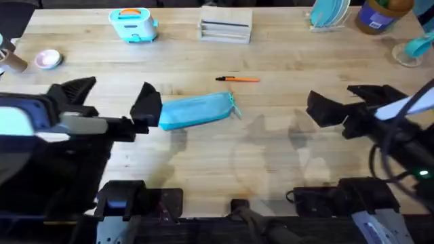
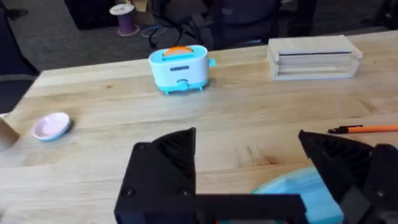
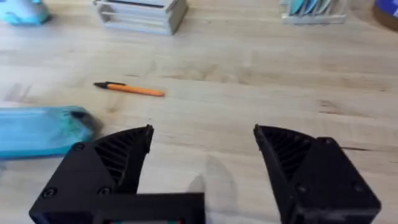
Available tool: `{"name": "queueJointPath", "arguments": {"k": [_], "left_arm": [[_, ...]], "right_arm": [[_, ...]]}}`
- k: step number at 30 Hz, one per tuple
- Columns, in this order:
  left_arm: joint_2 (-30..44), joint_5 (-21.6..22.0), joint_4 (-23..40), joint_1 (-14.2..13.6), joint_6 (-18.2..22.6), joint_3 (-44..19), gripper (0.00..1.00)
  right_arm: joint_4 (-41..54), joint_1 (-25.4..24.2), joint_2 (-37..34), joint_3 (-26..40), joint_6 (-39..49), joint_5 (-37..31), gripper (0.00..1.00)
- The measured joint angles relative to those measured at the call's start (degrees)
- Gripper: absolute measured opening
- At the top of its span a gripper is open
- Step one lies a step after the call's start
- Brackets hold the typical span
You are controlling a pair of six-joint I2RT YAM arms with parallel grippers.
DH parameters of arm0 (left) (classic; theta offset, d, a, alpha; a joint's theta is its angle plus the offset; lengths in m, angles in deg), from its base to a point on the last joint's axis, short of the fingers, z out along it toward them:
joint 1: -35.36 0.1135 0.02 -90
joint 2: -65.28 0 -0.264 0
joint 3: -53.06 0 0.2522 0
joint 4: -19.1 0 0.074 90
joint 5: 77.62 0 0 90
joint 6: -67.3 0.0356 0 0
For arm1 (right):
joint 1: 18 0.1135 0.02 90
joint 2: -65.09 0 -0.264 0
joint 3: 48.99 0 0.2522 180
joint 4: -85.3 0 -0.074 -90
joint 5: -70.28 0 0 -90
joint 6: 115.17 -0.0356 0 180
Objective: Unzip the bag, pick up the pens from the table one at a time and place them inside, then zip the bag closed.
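Note:
The light blue bag (image 1: pixel 196 110) lies flat near the middle of the table (image 1: pixel 203 163), its small teal pull tab (image 1: pixel 234 108) at the right end. One orange pen (image 1: pixel 239 79) with a black end lies just beyond it. My left gripper (image 1: pixel 112 98) is open at the bag's left end, its right finger (image 1: pixel 146 105) over that end. In the left wrist view the bag (image 2: pixel 289 190) shows by the gripper's (image 2: pixel 249 155) right finger, the pen (image 2: pixel 364 129) farther off. My right gripper (image 1: pixel 346 102) hangs open to the right of the bag, holding nothing; its wrist view shows gripper (image 3: pixel 202 149), bag (image 3: pixel 40 130) and pen (image 3: pixel 130 89).
Along the far edge stand a teal toy toaster (image 1: pixel 134 24), a pale wooden box (image 1: pixel 225 27), a rack with teal plates (image 1: pixel 329 13) and a blue jar (image 1: pixel 383 15). A pink dish (image 1: pixel 47 59) sits far left. A teal cup (image 1: pixel 415 47) is at far right.

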State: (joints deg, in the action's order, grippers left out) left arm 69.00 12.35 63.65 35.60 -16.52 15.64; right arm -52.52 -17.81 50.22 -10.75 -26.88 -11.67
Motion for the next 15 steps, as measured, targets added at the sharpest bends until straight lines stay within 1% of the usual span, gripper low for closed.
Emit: {"name": "queueJointPath", "arguments": {"k": [4,9,12,15], "left_arm": [[5.64,1.44,6.1,0.02,0.79,-8.27,0.993],[15.29,2.57,14.92,0.02,2.05,-18.98,0.993],[21.42,2.83,21.16,0.01,3.6,-25.11,0.992],[27.53,2.86,26.36,0.02,4.87,-30.76,0.992]], "right_arm": [[8.98,0.0,-10.2,11.73,-0.01,2.13,0.995],[19.16,0.0,-22.88,25.72,-0.02,3.02,0.995],[24.24,0.0,-29.48,33.33,-0.02,3.41,0.995],[27.54,0.0,-34.27,38.97,0.0,3.61,0.996]]}}
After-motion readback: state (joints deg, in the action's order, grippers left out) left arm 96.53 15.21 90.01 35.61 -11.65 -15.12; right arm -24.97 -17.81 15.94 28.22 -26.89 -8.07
